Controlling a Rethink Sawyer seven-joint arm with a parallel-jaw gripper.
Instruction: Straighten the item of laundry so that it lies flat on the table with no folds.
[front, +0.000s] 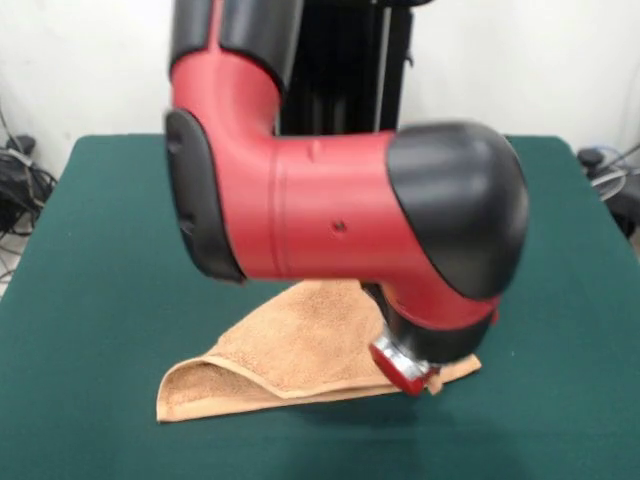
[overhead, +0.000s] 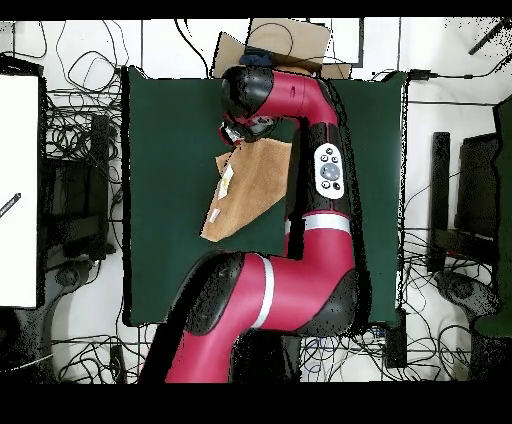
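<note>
Hovering at the towel's lower-right corner, the gripper seems positioned to pull folds flat across the table; whether its claw is clenched cannot be told.

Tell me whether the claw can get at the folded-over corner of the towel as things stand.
Probably yes. The claw hangs low at one corner of the towel; the folded-over corner lies at the other end, uncovered, with only bare table around it.

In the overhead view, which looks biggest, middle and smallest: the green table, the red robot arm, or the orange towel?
1. Table
2. Robot arm, though it rises nearer the camera, which enlarges it
3. Towel, folded and partly hidden under the arm
</note>
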